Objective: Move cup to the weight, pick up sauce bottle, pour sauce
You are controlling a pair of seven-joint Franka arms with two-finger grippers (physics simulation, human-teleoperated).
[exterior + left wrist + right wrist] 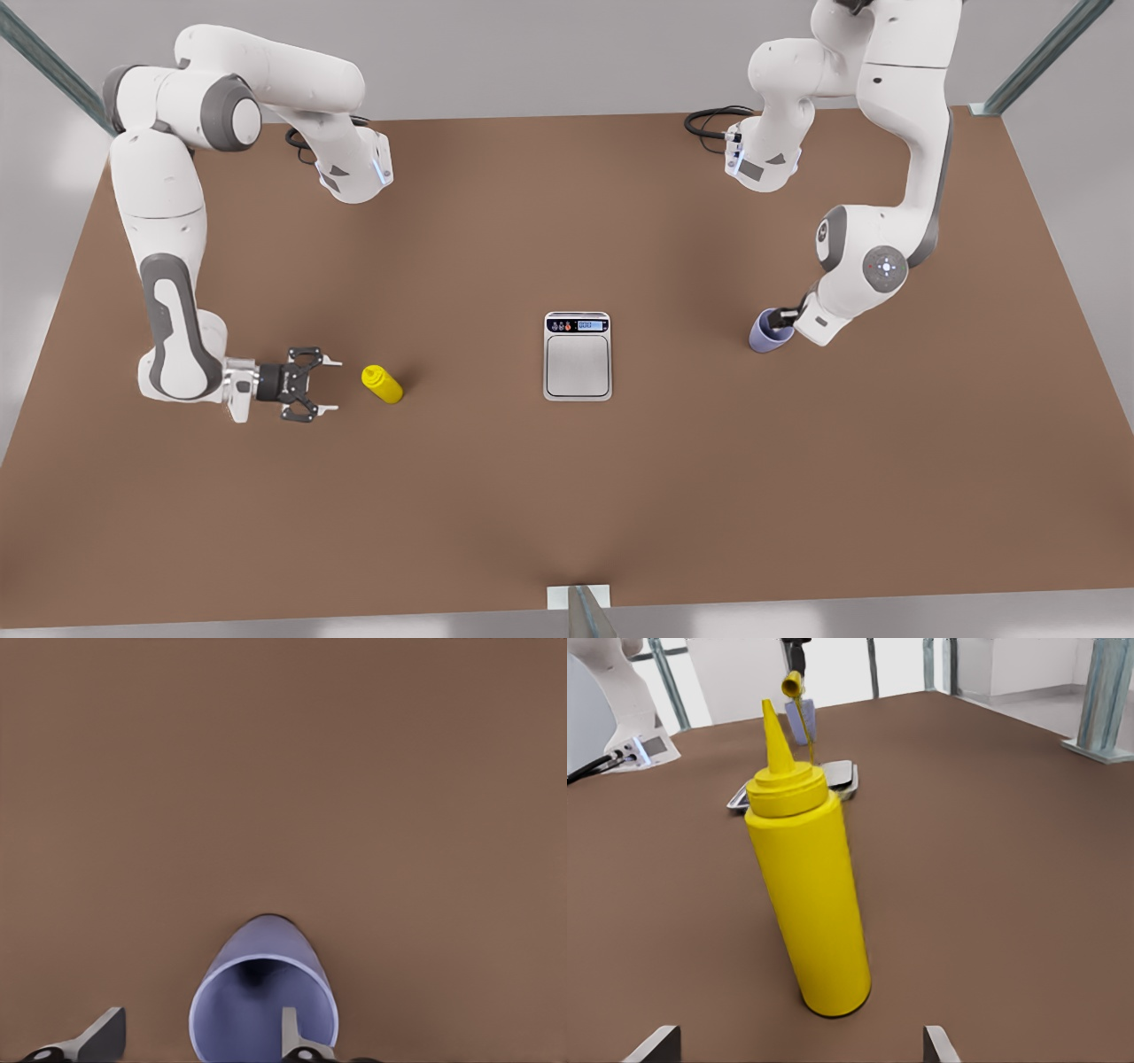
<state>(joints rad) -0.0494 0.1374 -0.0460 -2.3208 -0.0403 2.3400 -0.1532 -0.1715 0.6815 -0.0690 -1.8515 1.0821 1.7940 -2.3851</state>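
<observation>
I see the scale [578, 356] mid-table [567, 514], bare brown surface on all sides of it, table edges well away. Cup [769, 330] stands toward the front view's right, well apart from the scale, open run between them. Left gripper [785, 317] is at the cup rim: in its wrist view one finger [291, 1032] sits inside the cup [263, 992] mouth and the other outside the wall, jaws apart, not closed on it as far as I can see. Bottle [383, 384] stands upright on the front view's left, near the right gripper [330, 385], well clear of the scale. Right gripper's fingers spread wide, level with the bottle [806, 895], just short of it, not touching.
</observation>
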